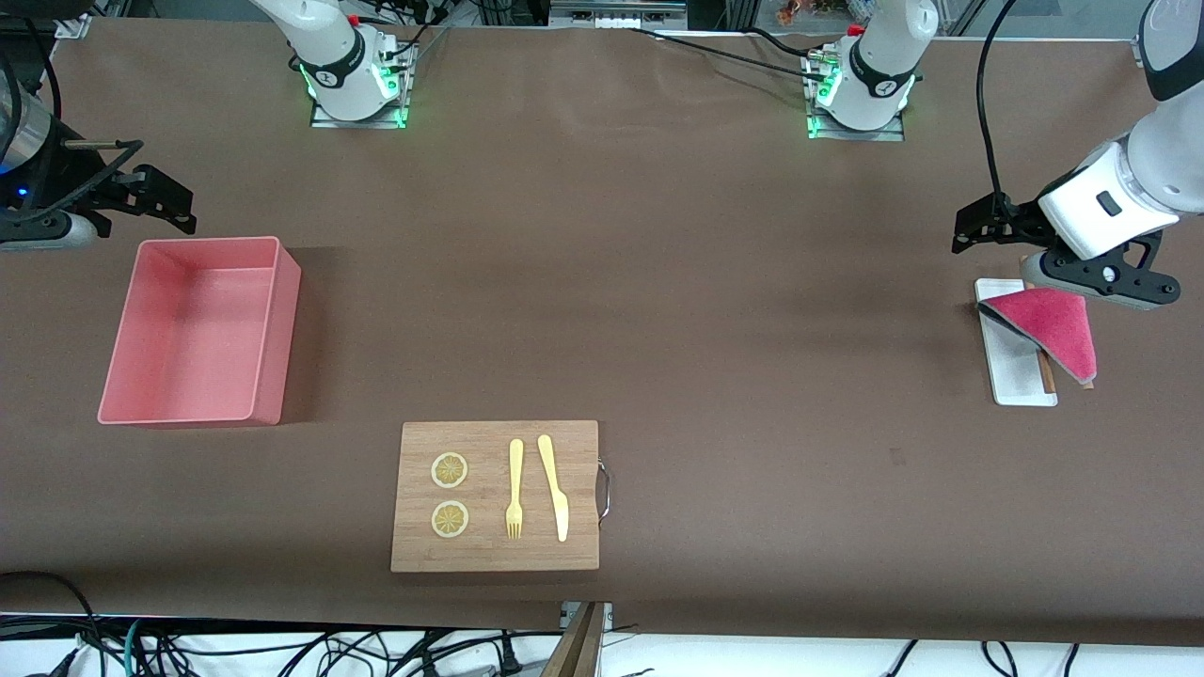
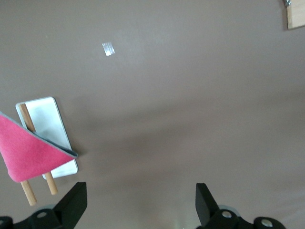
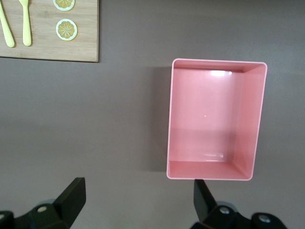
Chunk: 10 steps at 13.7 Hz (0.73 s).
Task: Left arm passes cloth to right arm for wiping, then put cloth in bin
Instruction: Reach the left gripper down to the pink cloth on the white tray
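Note:
The magenta-pink cloth [image 1: 1053, 324], folded to a triangle, lies on a small white flat tray [image 1: 1021, 381] at the left arm's end of the table. It also shows in the left wrist view [image 2: 31, 155], resting on the tray [image 2: 47, 119] and two wooden sticks [image 2: 27, 193]. My left gripper [image 1: 978, 228] [image 2: 140, 202] is open and empty, over bare table beside the tray. The pale pink bin [image 1: 282, 329] [image 3: 250, 119] stands empty at the right arm's end. My right gripper [image 1: 162, 200] [image 3: 138, 200] is open and empty, over the table just beside the bin.
A wooden board [image 1: 499, 550] [image 3: 47, 47] with two lemon slices [image 1: 450, 494], a yellow fork [image 1: 514, 489] and a yellow knife [image 1: 553, 484] lies near the front camera's edge. A metal handle [image 1: 604, 489] sticks out from the board's side.

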### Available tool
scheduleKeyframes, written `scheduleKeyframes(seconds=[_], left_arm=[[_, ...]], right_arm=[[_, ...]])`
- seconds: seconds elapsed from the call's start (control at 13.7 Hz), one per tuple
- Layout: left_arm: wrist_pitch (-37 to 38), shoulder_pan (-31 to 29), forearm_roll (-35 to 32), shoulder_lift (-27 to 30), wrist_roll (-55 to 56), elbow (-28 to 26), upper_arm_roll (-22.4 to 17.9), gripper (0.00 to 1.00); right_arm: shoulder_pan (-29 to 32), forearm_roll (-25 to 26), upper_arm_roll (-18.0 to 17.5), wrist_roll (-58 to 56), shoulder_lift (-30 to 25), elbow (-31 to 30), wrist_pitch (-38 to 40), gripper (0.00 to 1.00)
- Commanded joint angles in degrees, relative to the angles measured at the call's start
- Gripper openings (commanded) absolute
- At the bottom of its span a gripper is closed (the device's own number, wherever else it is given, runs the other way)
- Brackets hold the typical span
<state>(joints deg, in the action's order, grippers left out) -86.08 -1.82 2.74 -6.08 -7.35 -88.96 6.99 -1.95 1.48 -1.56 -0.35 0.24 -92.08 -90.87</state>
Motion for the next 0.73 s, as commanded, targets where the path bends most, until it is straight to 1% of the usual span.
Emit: scheduleKeyframes(seconds=[0.0,0.15,0.37,0.51,0.66], left_arm=[[2.59,-0.29,-0.01,-2.35,-6.84,1.24,-0.22,1.0],[2.41,-0.91,-0.8,-4.46,-16.94,1.42,-0.74,1.0],[2.15,-2.05,-5.1,-7.71,-29.96,1.42,-0.83,1.0],[0.75,-3.97,-7.83,-9.99,-36.64,1.59,-0.75,1.0],[-0.3,-6.52,-9.16,-14.29,-47.26,1.94,-0.83,1.0]], right_arm=[[-0.16,0.63,-0.02,-0.79,0.28,1.03,0.86,1.0],[-0.16,0.54,-0.02,-0.79,0.28,1.03,0.87,1.0],[-0.16,0.54,-0.02,-0.79,0.28,1.03,0.87,1.0],[-0.16,0.54,-0.02,-0.79,0.28,1.12,0.6,1.0],[-0.16,0.54,-0.02,-0.7,0.28,1.03,0.6,1.0]])
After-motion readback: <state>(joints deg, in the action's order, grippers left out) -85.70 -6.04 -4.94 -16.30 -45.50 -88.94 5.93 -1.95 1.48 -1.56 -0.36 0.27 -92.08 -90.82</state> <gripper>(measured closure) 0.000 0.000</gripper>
